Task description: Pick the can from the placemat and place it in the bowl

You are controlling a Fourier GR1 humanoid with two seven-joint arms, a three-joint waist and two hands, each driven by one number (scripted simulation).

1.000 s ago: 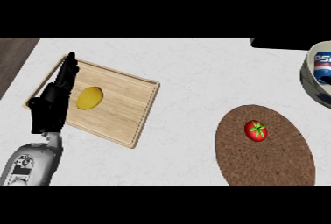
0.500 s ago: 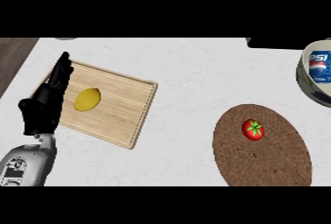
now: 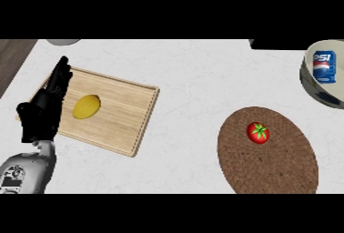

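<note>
The blue cola can point(image 3: 324, 67) lies still in the grey bowl point(image 3: 310, 84) at upper right, a light, stiff, slippery cylinder best held round its middle, while the left hand point(image 3: 44, 111) rests, fingers straight, holding nothing.

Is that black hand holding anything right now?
No. The left hand rests open over the cutting board's edge, holding nothing; the can lies in the bowl.
</note>
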